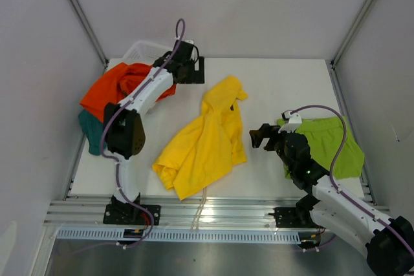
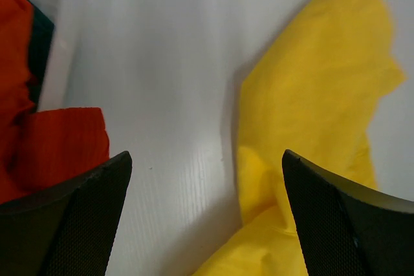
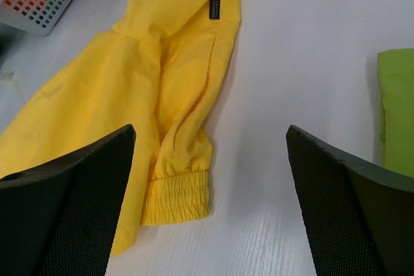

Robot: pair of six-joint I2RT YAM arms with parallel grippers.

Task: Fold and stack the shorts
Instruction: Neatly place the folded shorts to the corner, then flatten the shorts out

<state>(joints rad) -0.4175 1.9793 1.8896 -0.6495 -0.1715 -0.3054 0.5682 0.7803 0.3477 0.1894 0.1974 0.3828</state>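
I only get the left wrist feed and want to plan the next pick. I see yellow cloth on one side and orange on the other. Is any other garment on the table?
Observer: Yes. Lime green shorts lie flat at the table's right edge, beside the right arm.
Operator: Is the right gripper holding them?
Observer: No. The right gripper is open and empty, over bare table between the yellow jacket and the green shorts.
Operator: And where does the orange cloth sit?
Observer: The orange shorts spill out of a white mesh basket at the far left corner.
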